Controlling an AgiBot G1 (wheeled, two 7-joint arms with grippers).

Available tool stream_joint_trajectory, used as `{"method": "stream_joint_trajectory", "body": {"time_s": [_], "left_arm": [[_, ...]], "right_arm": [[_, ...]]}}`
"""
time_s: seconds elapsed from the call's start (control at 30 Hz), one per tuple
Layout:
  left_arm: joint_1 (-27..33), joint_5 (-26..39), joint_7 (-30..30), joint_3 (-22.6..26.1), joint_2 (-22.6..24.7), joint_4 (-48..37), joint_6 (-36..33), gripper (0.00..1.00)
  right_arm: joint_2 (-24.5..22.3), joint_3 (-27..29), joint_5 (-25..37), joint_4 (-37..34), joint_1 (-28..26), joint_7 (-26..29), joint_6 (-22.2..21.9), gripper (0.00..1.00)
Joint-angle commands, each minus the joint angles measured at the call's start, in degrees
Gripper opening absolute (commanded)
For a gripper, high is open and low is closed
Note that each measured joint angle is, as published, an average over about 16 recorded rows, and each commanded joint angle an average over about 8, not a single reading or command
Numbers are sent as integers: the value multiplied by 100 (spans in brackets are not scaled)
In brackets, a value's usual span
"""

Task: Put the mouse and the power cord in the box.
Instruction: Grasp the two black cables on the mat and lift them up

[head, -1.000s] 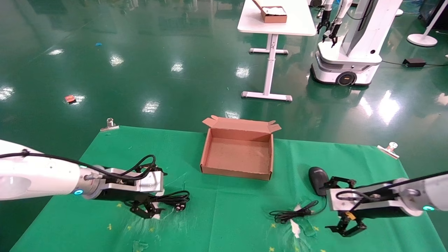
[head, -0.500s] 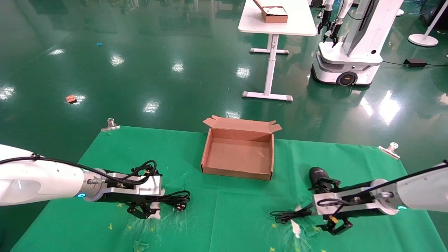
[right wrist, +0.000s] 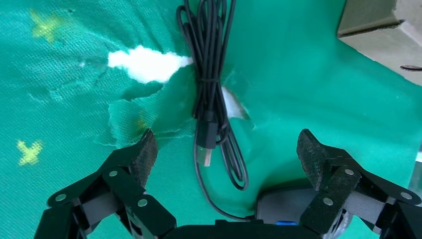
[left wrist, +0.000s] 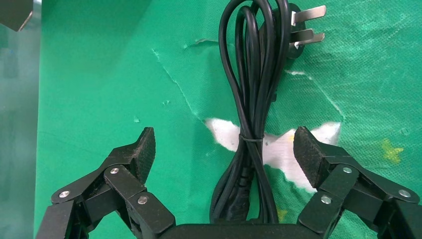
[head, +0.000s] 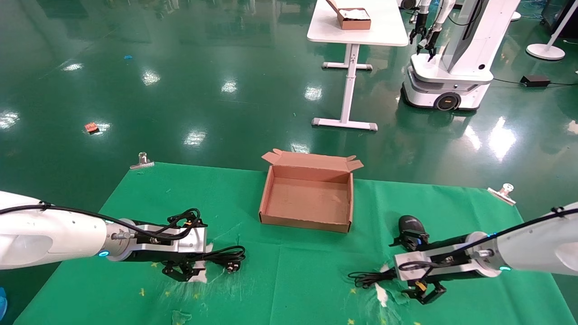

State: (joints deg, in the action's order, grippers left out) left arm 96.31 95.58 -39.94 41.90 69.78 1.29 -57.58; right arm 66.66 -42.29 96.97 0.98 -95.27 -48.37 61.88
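Head view — both pincers low over their bundles, box (head: 307, 201) empty between them.
Left gripper (left wrist: 224, 149) spread wide, straddling the power cord (left wrist: 251, 99); right gripper (right wrist: 226, 152) wide too, mouse (right wrist: 293, 206) under its palm, thin cable ahead. Risk: pads snag the torn green cloth (right wrist: 308, 89), or grab one loop — the rest trails outside the box.

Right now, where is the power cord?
In the head view, the power cord lies on the green cloth left of the box, under the open left gripper.
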Motion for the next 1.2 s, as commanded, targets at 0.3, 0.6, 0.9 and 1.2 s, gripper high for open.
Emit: {"method": "stream_joint_trajectory", "body": {"time_s": [0.3,0.6,0.9,1.2], "left_arm": [[-16,-4,-155,-1,20,-46,-13,25],[-14,-1,-190,4,25,-55,-13,0],[-16,0,-181,2,24,-47,-16,0],[-19,0,-174,0,22,-43,-17,0]], "right_arm": [[7,24,-34,-49,-32,-107,-53,15],[8,34,-48,-64,-35,-125,-69,0],[5,33,-49,-57,-31,-120,-62,0],[1,32,-48,-54,-28,-117,-55,0]]}}
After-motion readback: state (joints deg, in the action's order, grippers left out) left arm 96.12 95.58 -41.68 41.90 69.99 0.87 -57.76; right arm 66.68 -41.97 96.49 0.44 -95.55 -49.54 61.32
